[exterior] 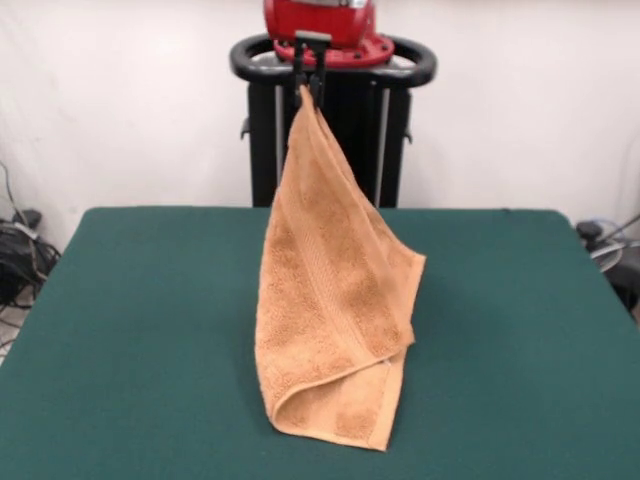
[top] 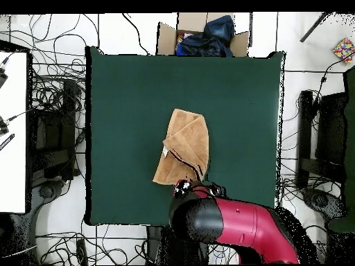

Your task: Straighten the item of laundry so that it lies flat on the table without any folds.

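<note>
The item of laundry point(exterior: 330, 310), an orange-tan terry towel, hangs by one corner from my gripper point(exterior: 311, 88), which is shut on that corner high above the table point(exterior: 130, 330). The cloth drapes downward, widening, and its lower end folds over on itself and touches the green surface near the middle. From above, the towel point(top: 186, 147) shows as a folded shape near the table's middle point(top: 125, 104), with a small white tag point(top: 165, 151) at its left edge. The red arm point(top: 236, 225) covers the gripper in the overhead view.
A black pedestal frame point(exterior: 330, 130) stands behind the table. A cardboard box with dark blue cloth point(top: 204, 36) sits past one table edge. Cables and black stands point(top: 55, 131) lie on the floor around both sides.
</note>
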